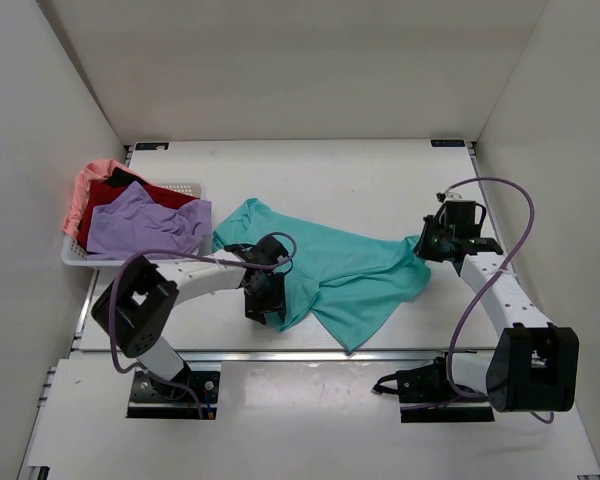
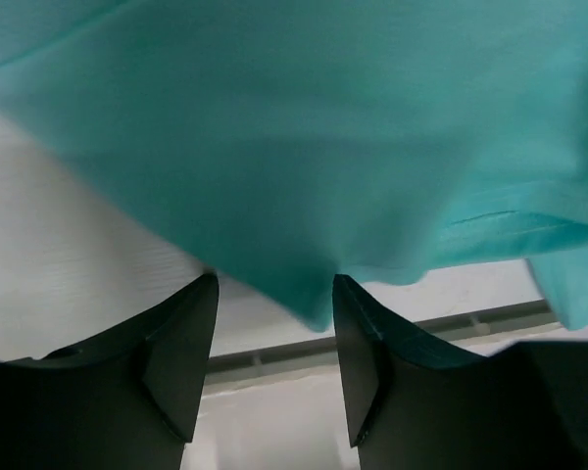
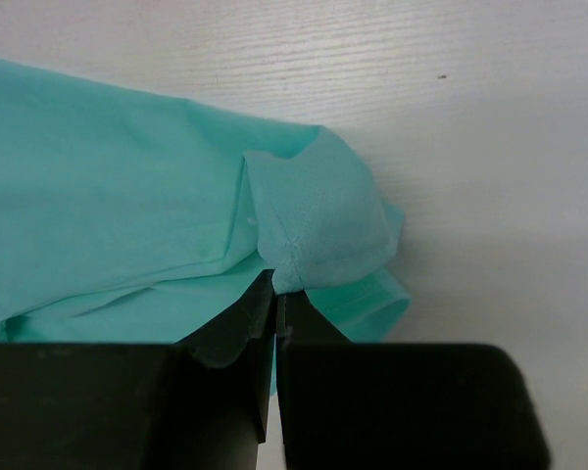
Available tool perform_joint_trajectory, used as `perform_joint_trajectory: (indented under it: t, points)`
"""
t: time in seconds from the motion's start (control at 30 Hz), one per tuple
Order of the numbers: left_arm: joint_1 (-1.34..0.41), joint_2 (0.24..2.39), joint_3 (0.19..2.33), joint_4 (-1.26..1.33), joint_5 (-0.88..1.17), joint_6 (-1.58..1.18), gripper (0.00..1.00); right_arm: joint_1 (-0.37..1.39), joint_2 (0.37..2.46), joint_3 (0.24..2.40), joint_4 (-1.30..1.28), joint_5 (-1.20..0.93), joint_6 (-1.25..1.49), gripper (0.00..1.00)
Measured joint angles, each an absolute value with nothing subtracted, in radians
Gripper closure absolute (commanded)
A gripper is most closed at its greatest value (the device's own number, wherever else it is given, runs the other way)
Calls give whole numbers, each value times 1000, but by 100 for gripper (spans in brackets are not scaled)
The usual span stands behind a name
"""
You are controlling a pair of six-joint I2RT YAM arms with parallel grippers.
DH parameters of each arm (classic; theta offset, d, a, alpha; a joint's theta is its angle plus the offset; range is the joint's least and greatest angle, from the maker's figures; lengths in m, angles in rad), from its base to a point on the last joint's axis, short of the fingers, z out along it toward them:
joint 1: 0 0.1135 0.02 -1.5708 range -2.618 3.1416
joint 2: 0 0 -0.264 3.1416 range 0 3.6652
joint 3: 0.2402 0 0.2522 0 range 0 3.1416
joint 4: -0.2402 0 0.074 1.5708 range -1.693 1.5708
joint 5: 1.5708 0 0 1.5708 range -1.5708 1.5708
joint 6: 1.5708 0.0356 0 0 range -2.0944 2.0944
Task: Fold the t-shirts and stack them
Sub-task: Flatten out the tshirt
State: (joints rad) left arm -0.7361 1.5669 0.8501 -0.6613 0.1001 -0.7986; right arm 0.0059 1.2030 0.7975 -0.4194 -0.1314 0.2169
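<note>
Here, a teal t-shirt (image 1: 345, 265) is seen spread loosely and rumpled across the middle of the white table (image 1: 320, 180), between the two arms. The right gripper (image 3: 277, 292) is clamped on a doubled-over piece of hem at the shirt's right-hand edge. In the right wrist view its dark fingers (image 3: 225, 333) are pressed together with the cloth pinched at their tips, and bare table is shown beyond the fold.

The left gripper (image 2: 274, 284) is held at the shirt's near left edge with its jaws parted. In the left wrist view the teal cloth fills the upper frame and its lower border dips toward the gap between the fingertips (image 2: 201, 294). Whether the cloth is touched by either pad cannot be told.

At the left side of the table, a white mesh basket (image 1: 185, 186) is set just beside the teal shirt's far left corner. Three more shirts are heaped in it, all crumpled. A lavender t-shirt (image 1: 140, 228) is draped on top and spills over the basket's right rim. A dark red t-shirt (image 1: 165, 197) is partly covered by it, and a salmon pink t-shirt (image 1: 88, 185) is hung over the far left corner.
</note>
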Motion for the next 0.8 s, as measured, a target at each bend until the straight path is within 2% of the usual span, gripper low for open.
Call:
perform_joint_trajectory:
  t: [0.03, 0.07, 0.13, 0.17, 0.3, 0.4, 0.47, 0.67, 0.73, 0.8]
  points:
    - [-748, 1597, 868, -681, 117, -809, 39, 6, 1202, 791, -418, -131, 218, 100]
    - [-765, 1613, 885, -683, 119, -813, 46, 6, 1201, 785, -418, -131, 218, 100]
    - [-786, 1644, 912, -676, 123, -820, 89, 1, 1194, 775, -418, -132, 218, 100]
    - [-793, 1662, 922, -674, 134, -819, 100, -3, 1188, 771, -418, -135, 219, 100]
    - [-780, 1683, 950, -696, 146, -789, 100, -27, 1148, 770, -416, -137, 226, 100]
    - [-713, 1684, 1053, -796, 113, -751, 100, -37, 1116, 796, -435, -139, 228, 100]
    - [-648, 1685, 1222, -865, 83, -719, 100, -49, 1102, 855, -450, -140, 225, 100]
    - [-458, 1668, 1956, -904, -1, -661, 100, -89, 1007, 1085, -456, -140, 199, 100]
    - [-418, 1599, 2042, -905, -12, -660, 100, -92, 936, 1120, -460, -131, 183, 100]
    - [-403, 1496, 2037, -918, -16, -662, 100, -96, 852, 1136, -477, -119, 170, 100]
